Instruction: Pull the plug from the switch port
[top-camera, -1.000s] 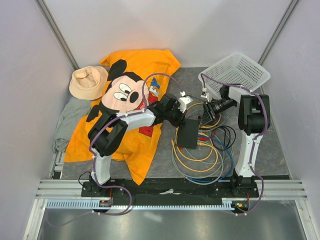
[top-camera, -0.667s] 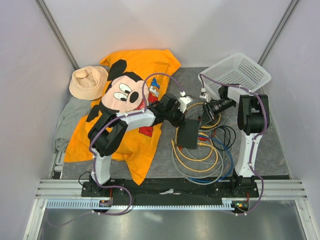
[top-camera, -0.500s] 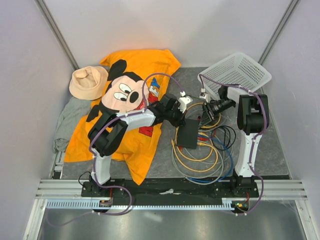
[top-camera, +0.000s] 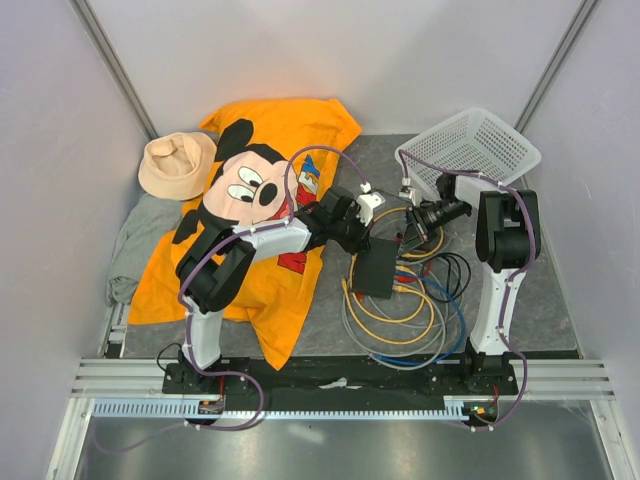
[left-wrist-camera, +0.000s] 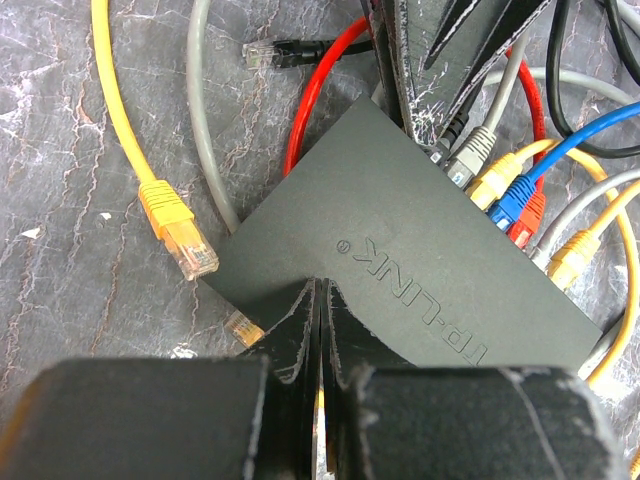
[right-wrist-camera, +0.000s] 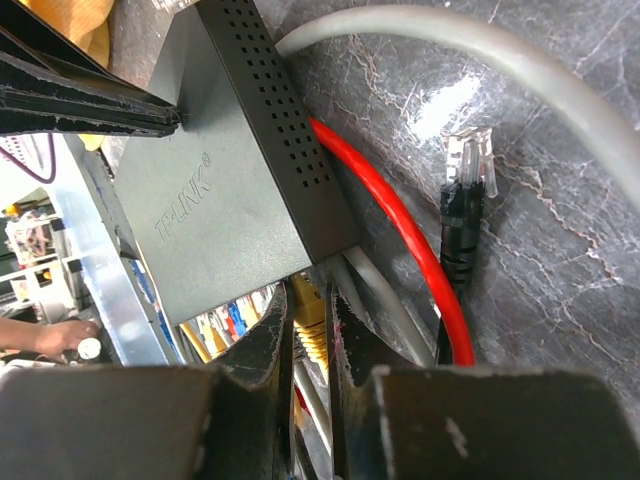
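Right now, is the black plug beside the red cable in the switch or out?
Out. The black plug lies on the mat, its clear tip bare, apart from the switch.

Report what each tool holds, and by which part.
Right tool pinches the yellow plug by its body, at the port edge of the switch. Left tool is shut and holds nothing; its tips rest on the switch.

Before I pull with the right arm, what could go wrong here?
The right hand sits at a tightly packed row of plugs; it may catch a neighbouring plug. The left hand, shut, only presses its tips on the switch near one edge, so the switch could slide or tip. The red cable beside it may drag along.
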